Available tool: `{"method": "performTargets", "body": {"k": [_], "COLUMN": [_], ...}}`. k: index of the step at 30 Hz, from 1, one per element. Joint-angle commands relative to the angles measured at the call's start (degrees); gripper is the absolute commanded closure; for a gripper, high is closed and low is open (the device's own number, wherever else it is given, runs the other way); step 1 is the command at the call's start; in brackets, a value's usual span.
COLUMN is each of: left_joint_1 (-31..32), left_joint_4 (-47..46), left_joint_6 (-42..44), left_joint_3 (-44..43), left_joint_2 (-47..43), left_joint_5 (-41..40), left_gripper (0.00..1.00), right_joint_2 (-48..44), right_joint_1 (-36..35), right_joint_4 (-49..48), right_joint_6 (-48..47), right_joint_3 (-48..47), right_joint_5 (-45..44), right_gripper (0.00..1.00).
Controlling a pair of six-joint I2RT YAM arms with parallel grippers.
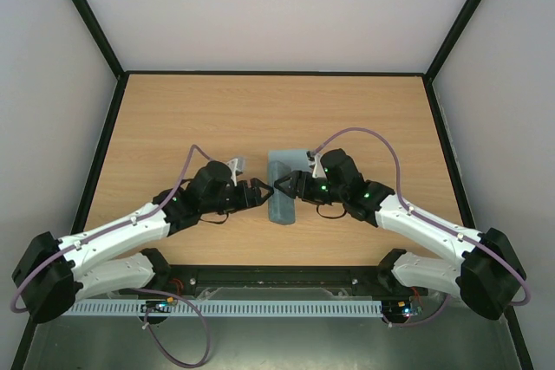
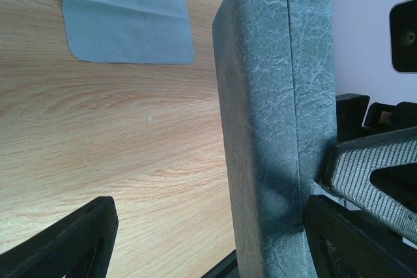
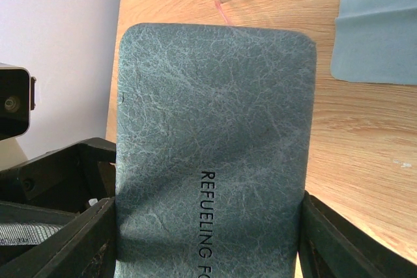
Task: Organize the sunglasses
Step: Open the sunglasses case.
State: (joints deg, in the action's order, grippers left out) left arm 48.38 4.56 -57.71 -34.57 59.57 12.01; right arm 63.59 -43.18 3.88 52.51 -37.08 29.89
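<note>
The grey-blue hard case (image 1: 284, 197) is closed and sits at the table's middle between both grippers. My right gripper (image 3: 208, 245) is shut across its width, a finger pressed on each long side; the lettered face (image 3: 215, 128) fills that view. My left gripper (image 2: 208, 252) stands open and wide around the case's seam edge (image 2: 280, 96), which lies close to its right finger (image 2: 352, 239). Of the sunglasses nothing shows; there is only a thin pink mark on the table past the case's far end. In the top view the left gripper (image 1: 264, 192) and the right gripper (image 1: 282, 186) meet at the case.
A flat light-blue cloth (image 2: 124, 14) lies on the wood beyond the case, also in the right wrist view as the cloth (image 3: 378, 24). A small pale thing (image 1: 237, 165) sits by the left wrist, too small to identify. Black rails edge the table (image 1: 173, 119).
</note>
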Motion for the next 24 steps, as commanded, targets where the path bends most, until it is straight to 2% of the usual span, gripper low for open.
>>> {"method": "performTargets", "body": {"k": [1, 9, 24], "left_joint_1": [0.50, 0.40, -3.16], "left_joint_4": [-2.07, -1.84, 0.80], "left_joint_6": [-0.30, -0.73, 0.31], "left_joint_3": [0.25, 1.96, 5.20], "left_joint_2": [0.87, 0.86, -2.47], "left_joint_5": [0.57, 0.01, -0.21], "left_gripper": [0.19, 0.23, 0.23], "right_joint_2": [-0.21, -1.75, -3.67], "right_joint_1": [0.20, 0.20, 1.16], "right_joint_4": [-3.46, -4.89, -4.78], "right_joint_6": [-0.68, 0.24, 1.10], "right_joint_3": [0.24, 0.70, 0.08], "right_joint_5": [1.30, 2.62, 5.12], "right_gripper": [0.65, 0.65, 0.65]}}
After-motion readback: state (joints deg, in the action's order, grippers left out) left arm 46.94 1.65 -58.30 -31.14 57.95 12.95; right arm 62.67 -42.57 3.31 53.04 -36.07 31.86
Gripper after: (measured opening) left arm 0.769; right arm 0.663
